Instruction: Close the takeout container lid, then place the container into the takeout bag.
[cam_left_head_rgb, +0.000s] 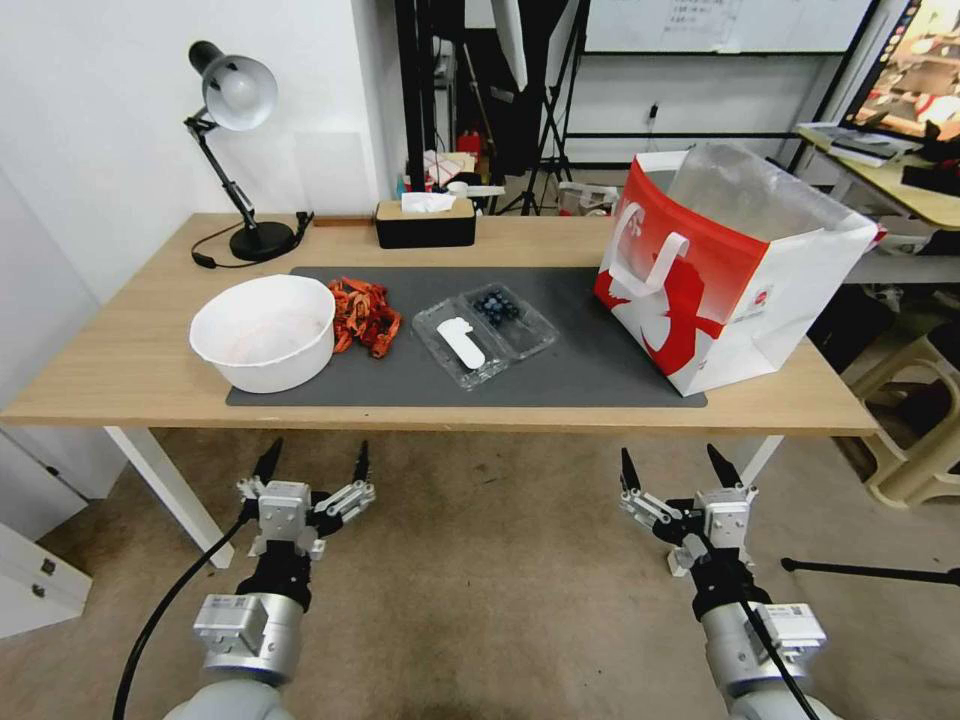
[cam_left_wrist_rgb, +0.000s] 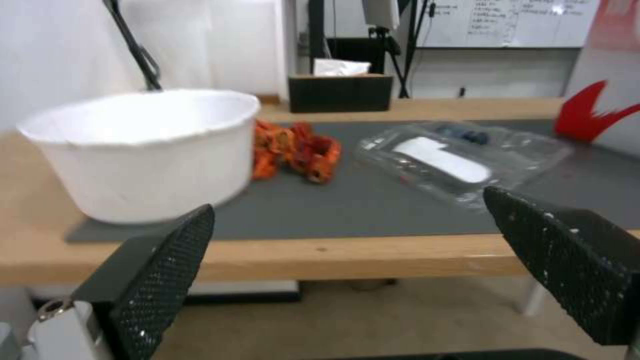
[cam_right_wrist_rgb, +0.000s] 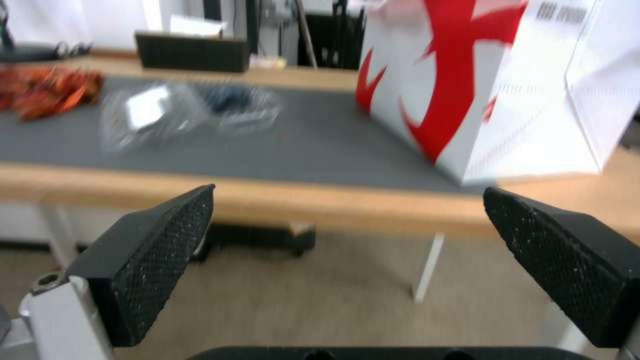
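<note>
Clear takeout container (cam_left_head_rgb: 485, 333) lies open, lid (cam_left_head_rgb: 458, 344) nearer (roughly diagonal).

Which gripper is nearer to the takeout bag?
The right gripper, open below the table edge almost under the takeout bag. The left gripper, also open, hangs far across, below the white bowl.

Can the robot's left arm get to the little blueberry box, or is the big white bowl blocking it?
Probably yes. The left gripper hangs open below the table edge. The white bowl sits off to the left of the takeout container, so a straight path over the gray mat looks free.
</note>
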